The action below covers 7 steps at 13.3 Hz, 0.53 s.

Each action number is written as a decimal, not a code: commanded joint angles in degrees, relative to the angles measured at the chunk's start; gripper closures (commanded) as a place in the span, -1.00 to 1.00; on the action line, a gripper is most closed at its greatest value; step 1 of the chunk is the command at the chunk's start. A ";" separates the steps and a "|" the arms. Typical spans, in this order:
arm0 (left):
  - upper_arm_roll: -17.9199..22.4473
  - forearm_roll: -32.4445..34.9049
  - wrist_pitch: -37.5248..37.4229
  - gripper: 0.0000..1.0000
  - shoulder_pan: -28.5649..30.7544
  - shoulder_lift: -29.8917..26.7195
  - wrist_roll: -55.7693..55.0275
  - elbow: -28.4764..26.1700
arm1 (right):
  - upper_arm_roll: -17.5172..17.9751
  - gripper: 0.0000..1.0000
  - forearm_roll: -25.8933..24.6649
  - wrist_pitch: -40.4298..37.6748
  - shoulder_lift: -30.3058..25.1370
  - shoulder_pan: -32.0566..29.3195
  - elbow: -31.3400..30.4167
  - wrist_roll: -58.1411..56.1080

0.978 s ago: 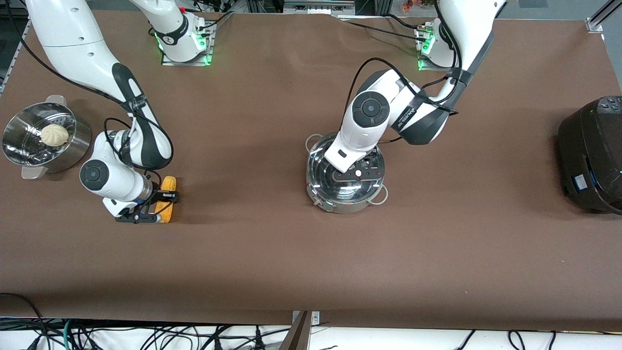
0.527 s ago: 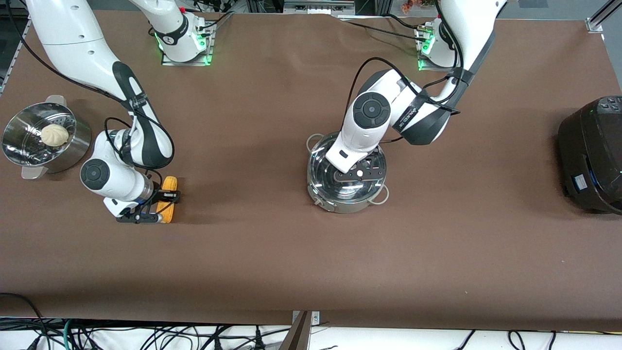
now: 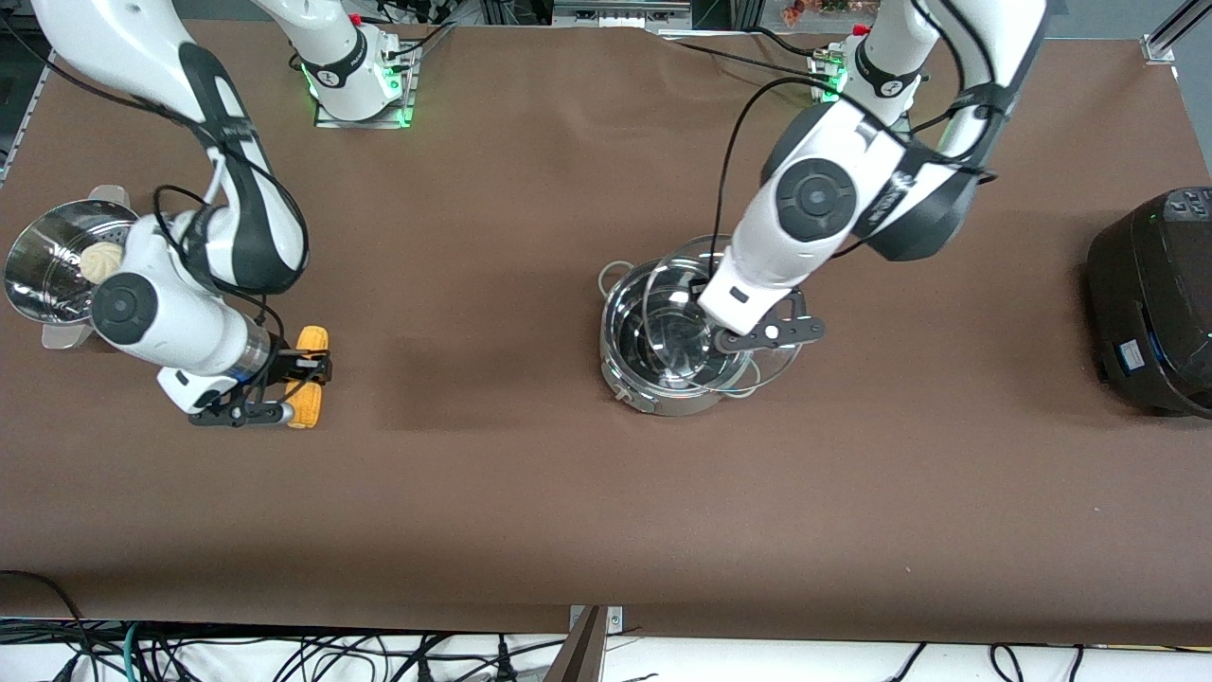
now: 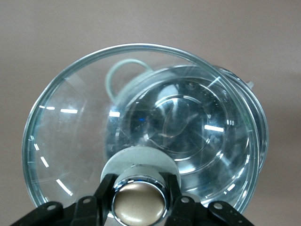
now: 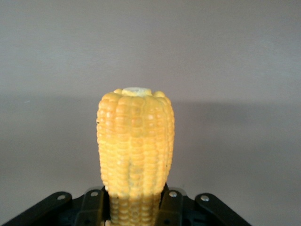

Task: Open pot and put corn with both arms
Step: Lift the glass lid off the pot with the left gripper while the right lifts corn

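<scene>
bumpy yellow corn [image 5: 135, 153] in right end effector [image 3: 284, 386]; glass lid [image 4: 70, 141] in left end effector [image 4: 139, 200]

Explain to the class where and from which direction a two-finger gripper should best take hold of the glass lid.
Probably the round knob at the centre of the lid, approached from above: the glass dome is wide and smooth. The left gripper grips the knob this way.

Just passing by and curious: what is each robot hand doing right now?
Left gripper: shut on the lid knob, lid lifted over the pot.
Right gripper: shut on the corn.
</scene>
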 commanded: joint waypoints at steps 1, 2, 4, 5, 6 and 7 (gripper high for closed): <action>0.38 -2.29 -5.50 1.00 4.40 -5.11 7.64 -1.39 | 2.36 1.00 0.20 -6.39 -4.60 0.35 1.83 0.14; 1.26 -2.29 -6.82 1.00 5.36 -6.08 9.66 -1.56 | 4.20 1.00 0.28 -8.06 -5.92 0.53 2.71 0.40; 3.02 -2.29 -8.50 1.00 6.77 -7.75 14.58 -3.14 | 9.11 1.00 0.20 -11.05 -6.19 0.71 5.86 7.83; 3.89 -2.29 -8.68 1.00 7.48 -8.54 17.74 -4.28 | 11.75 1.00 0.02 -12.02 -6.02 1.23 7.62 11.97; 5.03 -2.29 -8.68 1.00 8.18 -9.24 20.99 -5.42 | 12.74 1.00 -0.07 -12.03 -5.58 2.97 9.12 14.53; 6.09 -2.29 -8.68 1.00 8.62 -9.86 23.72 -6.30 | 12.75 1.00 -0.16 -12.03 -5.14 5.51 10.17 15.08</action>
